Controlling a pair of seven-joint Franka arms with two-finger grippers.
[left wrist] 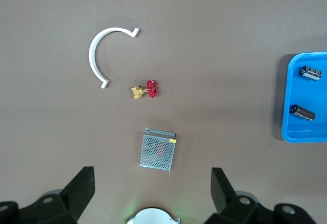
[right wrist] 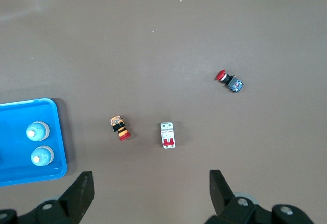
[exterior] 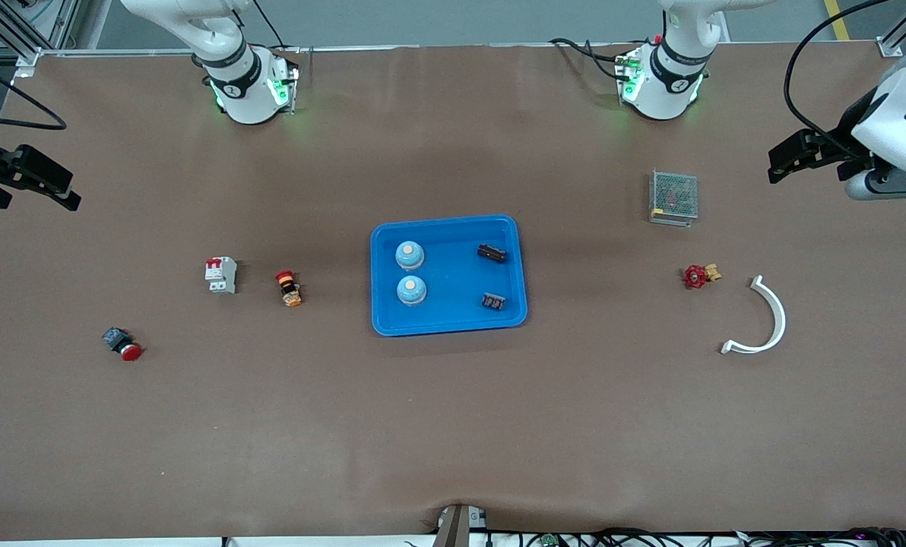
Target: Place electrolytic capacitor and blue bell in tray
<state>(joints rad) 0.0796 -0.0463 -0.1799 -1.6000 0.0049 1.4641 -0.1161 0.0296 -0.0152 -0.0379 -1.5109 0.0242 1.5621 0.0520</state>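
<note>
The blue tray [exterior: 453, 273] lies at the table's middle. In it sit two blue bells [exterior: 409, 254] [exterior: 411, 289] toward the right arm's end and two dark electrolytic capacitors [exterior: 492, 252] [exterior: 493, 301] toward the left arm's end. My left gripper [exterior: 784, 161] is open and empty, raised at the left arm's end of the table; its wrist view shows the tray's edge [left wrist: 306, 132] and both capacitors [left wrist: 310, 72] [left wrist: 302, 112]. My right gripper [exterior: 61, 190] is open and empty, raised at the right arm's end; its wrist view shows the bells [right wrist: 38, 131] [right wrist: 42, 156].
A grey mesh box [exterior: 673, 197], a red-handled valve [exterior: 698, 276] and a white curved piece [exterior: 765, 319] lie toward the left arm's end. A white circuit breaker [exterior: 221, 274], an orange-red button [exterior: 289, 289] and a red push button [exterior: 123, 344] lie toward the right arm's end.
</note>
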